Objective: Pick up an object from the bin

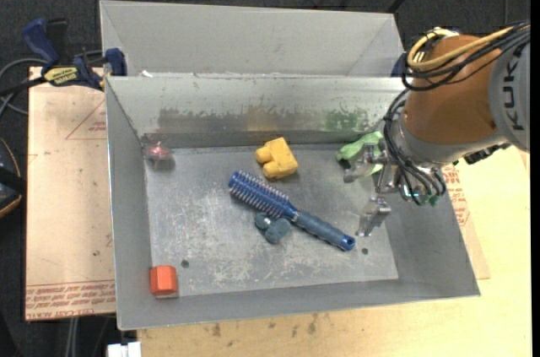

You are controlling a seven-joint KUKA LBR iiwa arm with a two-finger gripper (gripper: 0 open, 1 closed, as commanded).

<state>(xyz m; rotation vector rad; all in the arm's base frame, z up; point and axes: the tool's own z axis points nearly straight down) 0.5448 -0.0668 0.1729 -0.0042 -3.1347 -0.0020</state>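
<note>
Blue hairbrush (283,209) lies diagonally mid bin (253,267), handle end just beside gripper (371,222) at right. Gripper carries nothing; spread or pressed together, can't tell. Step: approach, prob. Next: centre over handle, descend, close.

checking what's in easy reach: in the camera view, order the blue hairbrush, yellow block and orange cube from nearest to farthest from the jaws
1. blue hairbrush, mid-bin, its handle end just left of the jaws
2. yellow block, toward the back wall
3. orange cube, front left corner
</note>
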